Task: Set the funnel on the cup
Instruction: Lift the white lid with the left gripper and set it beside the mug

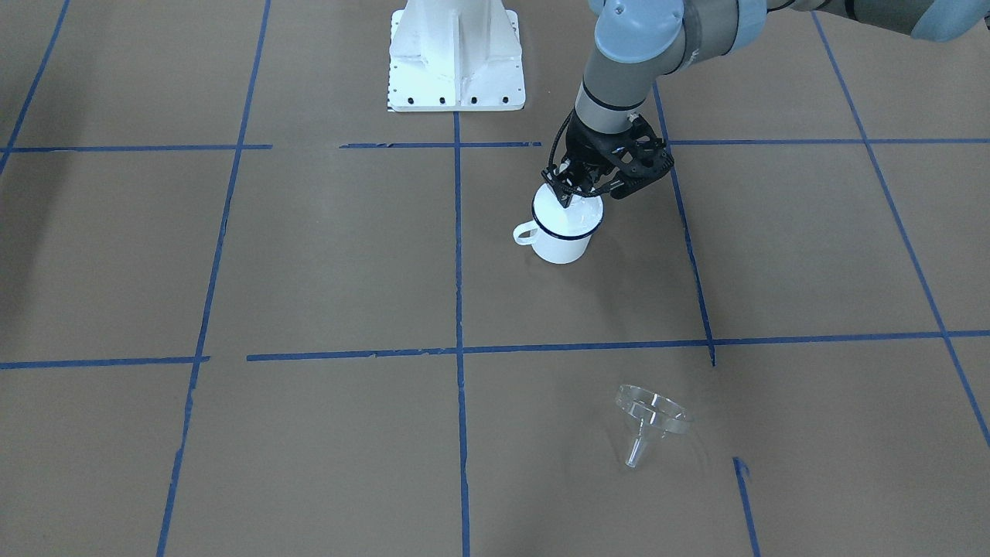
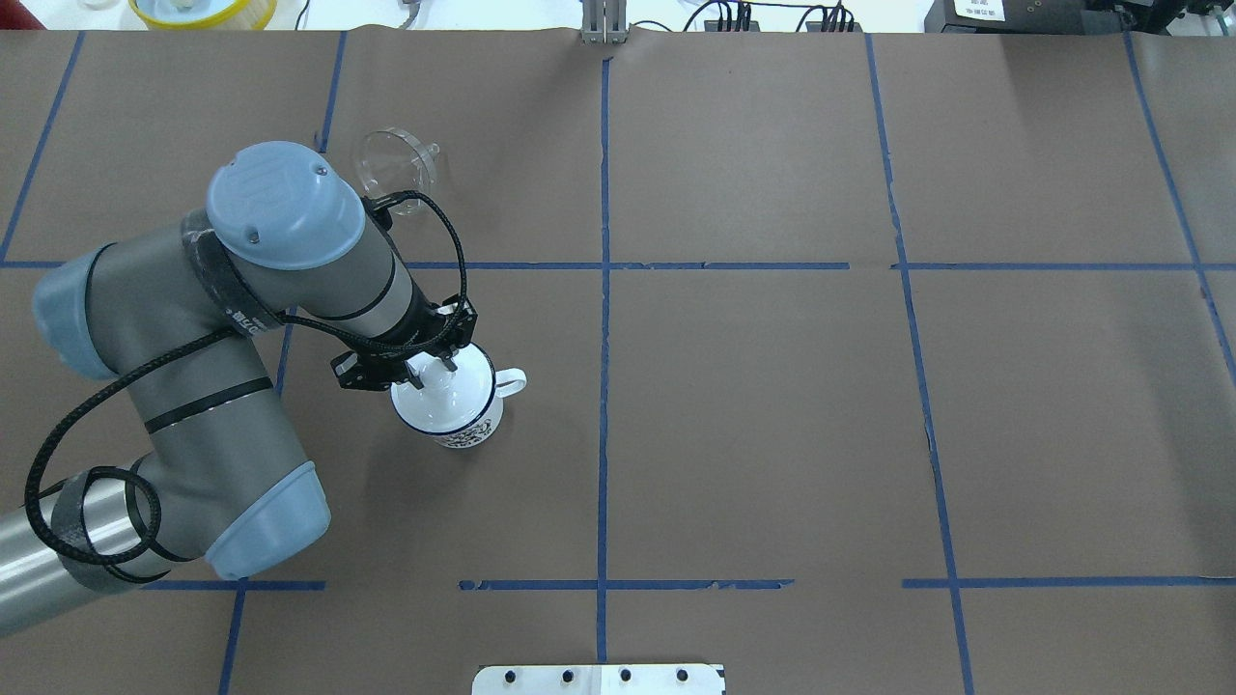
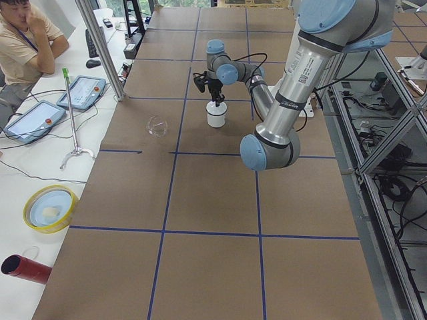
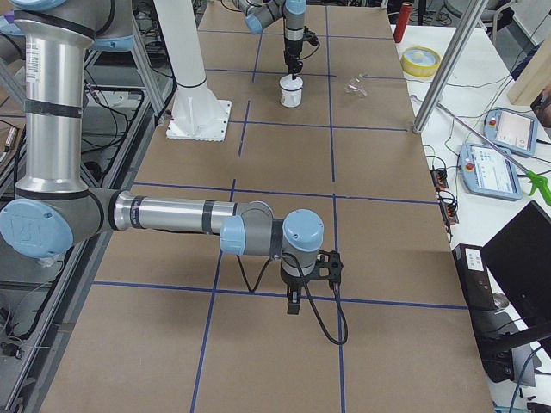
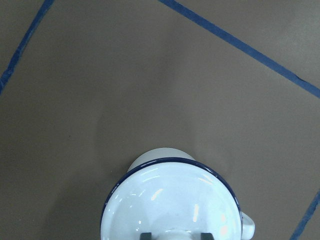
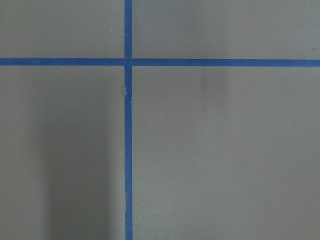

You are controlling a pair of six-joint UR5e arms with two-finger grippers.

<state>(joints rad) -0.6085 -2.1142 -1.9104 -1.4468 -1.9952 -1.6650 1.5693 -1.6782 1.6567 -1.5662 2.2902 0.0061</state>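
The white enamel cup (image 1: 562,241) with a dark blue rim stands left of the table's middle in the overhead view (image 2: 468,430). A white domed lid (image 2: 452,394) with a knob sits on it. My left gripper (image 2: 436,369) is straight above the cup, its fingers closed on the lid's knob; the left wrist view shows the lid (image 5: 170,200) filling the bottom. The clear funnel (image 1: 650,422) lies on its side on the far side of the table (image 2: 394,164), well apart from the cup. My right gripper (image 4: 293,301) shows only in the exterior right view; it is open.
The robot's white base (image 1: 456,58) stands at the near table edge. Blue tape lines (image 2: 604,290) mark a grid on the brown table cover. A yellow bowl (image 3: 50,208) and tablets (image 3: 83,91) lie off the table by a seated operator.
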